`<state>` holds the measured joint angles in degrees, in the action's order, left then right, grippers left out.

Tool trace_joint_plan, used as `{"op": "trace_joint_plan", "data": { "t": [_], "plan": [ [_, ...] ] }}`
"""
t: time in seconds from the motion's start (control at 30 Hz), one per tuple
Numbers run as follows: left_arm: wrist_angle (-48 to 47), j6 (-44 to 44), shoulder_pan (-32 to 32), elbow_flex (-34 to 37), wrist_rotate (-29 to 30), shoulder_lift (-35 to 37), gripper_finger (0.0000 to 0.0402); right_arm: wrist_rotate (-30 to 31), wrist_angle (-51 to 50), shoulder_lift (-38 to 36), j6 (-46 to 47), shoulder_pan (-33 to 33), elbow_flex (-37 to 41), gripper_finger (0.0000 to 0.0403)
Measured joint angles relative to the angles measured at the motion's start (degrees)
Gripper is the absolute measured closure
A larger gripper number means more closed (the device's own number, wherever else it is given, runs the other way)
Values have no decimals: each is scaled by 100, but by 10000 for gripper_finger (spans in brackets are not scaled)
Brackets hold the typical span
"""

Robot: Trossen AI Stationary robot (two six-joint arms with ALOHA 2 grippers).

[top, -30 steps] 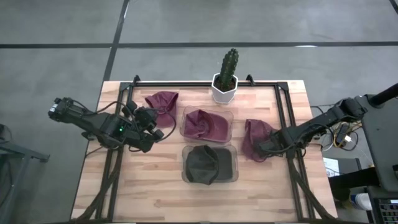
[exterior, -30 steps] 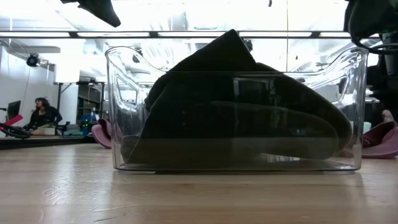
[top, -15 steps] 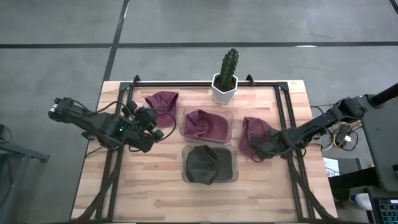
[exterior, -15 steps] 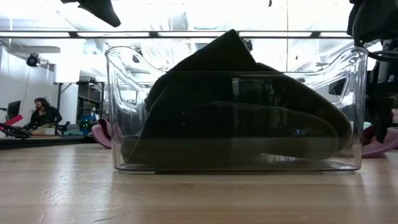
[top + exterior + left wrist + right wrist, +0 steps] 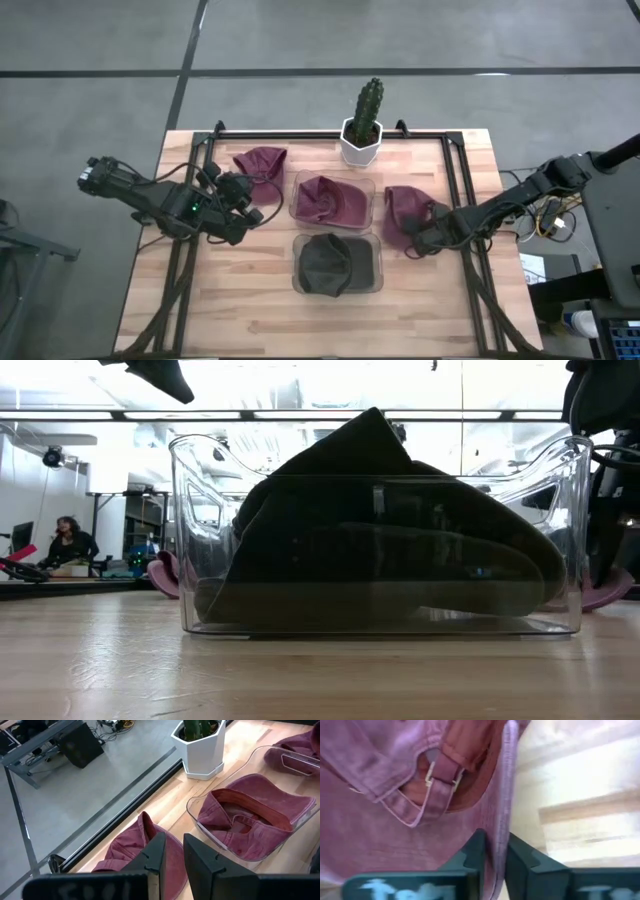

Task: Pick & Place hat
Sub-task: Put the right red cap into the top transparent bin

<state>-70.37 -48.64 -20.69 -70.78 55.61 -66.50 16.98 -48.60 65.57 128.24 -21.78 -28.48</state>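
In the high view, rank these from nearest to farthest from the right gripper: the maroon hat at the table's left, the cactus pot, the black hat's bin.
Measured from the right gripper, at the table's right:
1. Black hat's bin, front centre, nearest.
2. Cactus pot, back edge, centre.
3. Maroon hat, back left, by the left gripper, farthest.

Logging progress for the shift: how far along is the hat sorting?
Done: a maroon hat lies in the far bin, a dark hat in the near bin. In hand: the right gripper is shut on the right hat. Left: the hat by the left gripper, on the table.
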Motion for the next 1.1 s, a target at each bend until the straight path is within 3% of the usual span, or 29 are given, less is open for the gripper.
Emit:
{"op": "trace_joint_plan", "data": {
  "t": [0.1,0.33,0.73,0.87,1.1],
  "plan": [
    [0,0,-1,0,-1,0,342,155,-34,-32,-155,0,-48,386],
    [0,2,0,0,-1,0,342,292,-691,-328,-459,2,-378,390],
    [12,2,-1,0,-2,0,342,514,-2859,-692,-1885,2,-2248,390],
    [86,-91,0,0,-2,0,342,846,-3319,-685,-2872,4,-3074,390],
    [484,-127,-2,0,-4,0,342,1034,-3357,-646,-5618,14,-4342,391]
  ]
}}
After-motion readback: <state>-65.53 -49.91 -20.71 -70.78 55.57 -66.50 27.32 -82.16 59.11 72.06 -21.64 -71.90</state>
